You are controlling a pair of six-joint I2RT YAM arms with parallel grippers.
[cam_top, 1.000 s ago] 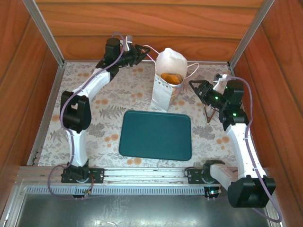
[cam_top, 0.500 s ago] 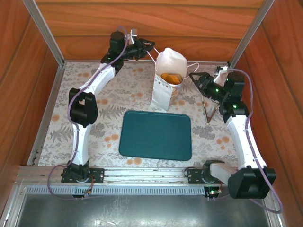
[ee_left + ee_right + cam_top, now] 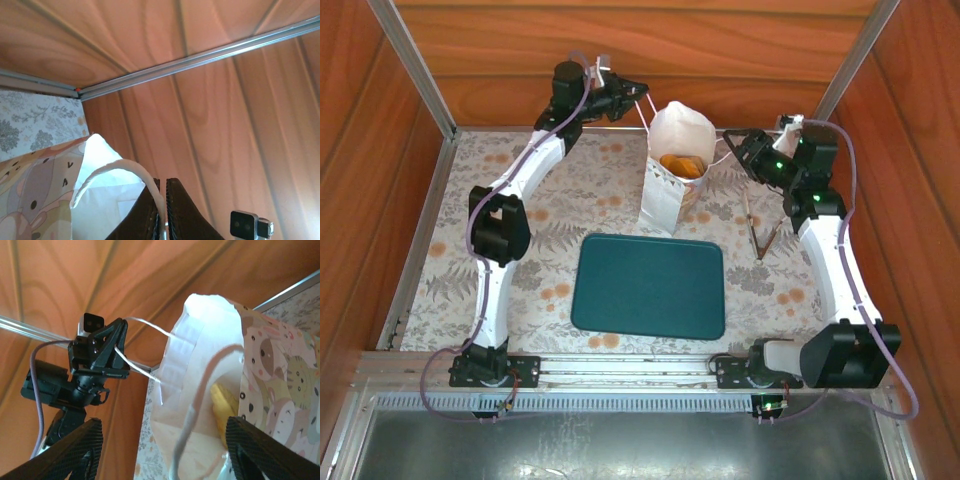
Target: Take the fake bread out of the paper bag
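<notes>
left wrist: the left gripper (image 3: 163,200) is clamping the cord handle (image 3: 115,167); the right gripper (image 3: 165,442) is gaping. tugging sideways is probably risking toppling the paper bag (image 3: 665,200).

The paper bag (image 3: 665,200) is matt white paper with a printed side panel. Its cord handle (image 3: 112,169) is twisted white string. The tray (image 3: 650,285) looks like matt dark green plastic. The walls (image 3: 620,45) are smooth wood grain, and the rails (image 3: 413,62) are brushed metal.
</notes>
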